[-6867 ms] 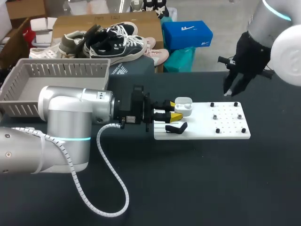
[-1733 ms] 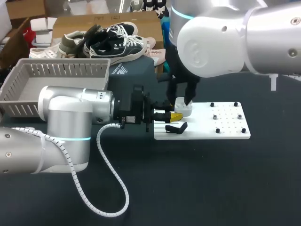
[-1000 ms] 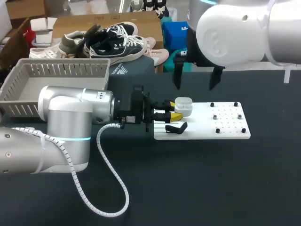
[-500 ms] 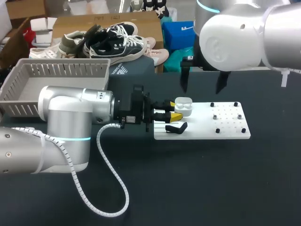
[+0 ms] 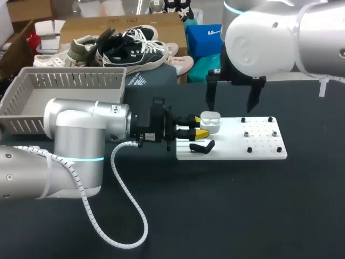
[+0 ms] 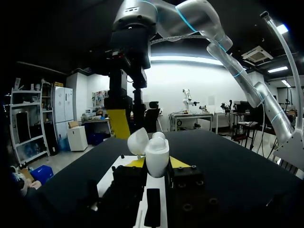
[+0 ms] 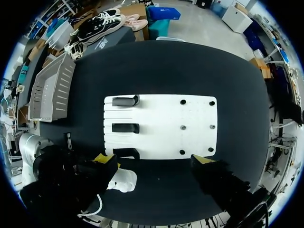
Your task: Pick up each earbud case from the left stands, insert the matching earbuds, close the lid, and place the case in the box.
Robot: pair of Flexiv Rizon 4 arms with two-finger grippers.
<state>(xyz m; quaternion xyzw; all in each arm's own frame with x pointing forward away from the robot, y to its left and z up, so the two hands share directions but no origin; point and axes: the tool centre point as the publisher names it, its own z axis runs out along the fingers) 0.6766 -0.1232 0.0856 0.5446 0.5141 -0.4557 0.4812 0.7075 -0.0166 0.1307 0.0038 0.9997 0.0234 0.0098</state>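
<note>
Two pincers attend one case. The left pincer (image 5: 197, 128) is clamped on the small white plastic earbud case (image 5: 210, 122), its lid tipped open, at the left edge of the flat white stand board (image 5: 232, 141) on the black bench (image 5: 215, 216). The right pincer (image 5: 232, 98), fingers spread wide and empty, hangs above the board's far edge. From it the case lies below and toward the board's left edge, almost under the finger on that side. The left arm is the nearer.
</note>
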